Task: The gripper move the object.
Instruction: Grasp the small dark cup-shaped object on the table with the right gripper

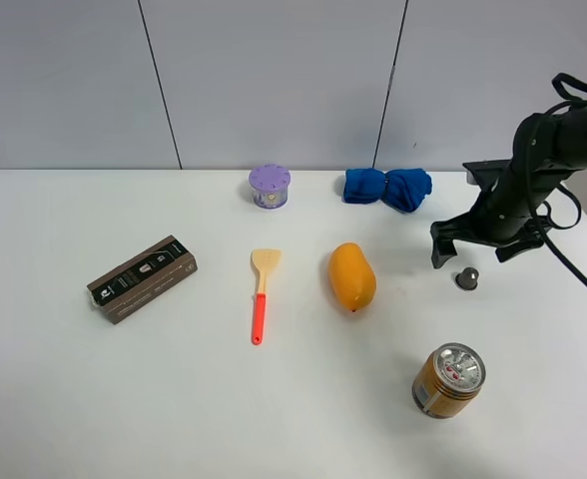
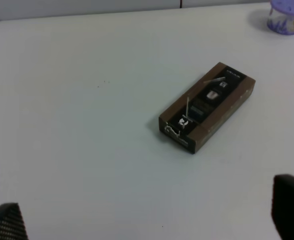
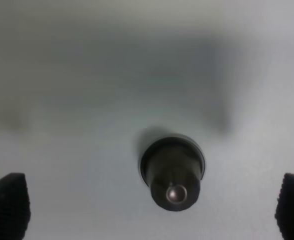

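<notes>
as the right fingers stand spread wide, capsule between them untouched, left fingers wide too, empty

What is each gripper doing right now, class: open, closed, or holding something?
Left gripper: jaws open, holding nothing.
Right gripper: jaws open over the capsule, not gripping it.

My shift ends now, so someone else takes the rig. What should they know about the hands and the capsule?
Right hand: open, over the capsule, a finger on either side, not touching.
Left hand: open, empty, facing the dark box.
Capsule: standing on the table, ungripped, apart from the gold can.
Done: approach only.
Still to do: close, lift, move it; where to is not shown.
</notes>
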`<act>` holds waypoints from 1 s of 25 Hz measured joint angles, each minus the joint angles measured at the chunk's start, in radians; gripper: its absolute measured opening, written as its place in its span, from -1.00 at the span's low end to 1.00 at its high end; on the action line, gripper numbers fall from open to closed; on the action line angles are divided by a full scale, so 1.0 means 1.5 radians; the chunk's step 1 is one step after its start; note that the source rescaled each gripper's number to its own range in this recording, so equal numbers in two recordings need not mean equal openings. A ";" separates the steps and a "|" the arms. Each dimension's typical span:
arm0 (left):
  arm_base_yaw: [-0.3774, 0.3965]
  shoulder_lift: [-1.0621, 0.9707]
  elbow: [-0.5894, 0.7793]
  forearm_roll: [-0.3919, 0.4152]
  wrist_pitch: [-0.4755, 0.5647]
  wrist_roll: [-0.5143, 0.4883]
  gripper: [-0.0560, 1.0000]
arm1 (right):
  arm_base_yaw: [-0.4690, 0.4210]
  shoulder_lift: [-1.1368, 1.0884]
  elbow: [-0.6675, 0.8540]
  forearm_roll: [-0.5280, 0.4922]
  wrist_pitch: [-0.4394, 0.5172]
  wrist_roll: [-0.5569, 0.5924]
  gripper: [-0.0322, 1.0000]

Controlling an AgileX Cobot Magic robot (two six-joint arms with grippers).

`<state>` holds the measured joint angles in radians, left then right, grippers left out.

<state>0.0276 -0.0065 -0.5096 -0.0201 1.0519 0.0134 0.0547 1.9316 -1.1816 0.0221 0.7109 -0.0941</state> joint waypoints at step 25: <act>0.000 0.000 0.000 0.000 0.000 0.000 1.00 | 0.000 0.060 0.000 -0.015 -0.020 0.042 0.89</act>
<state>0.0276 -0.0065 -0.5096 -0.0201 1.0519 0.0134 0.0547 2.0212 -1.1816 0.0000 0.6811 -0.0309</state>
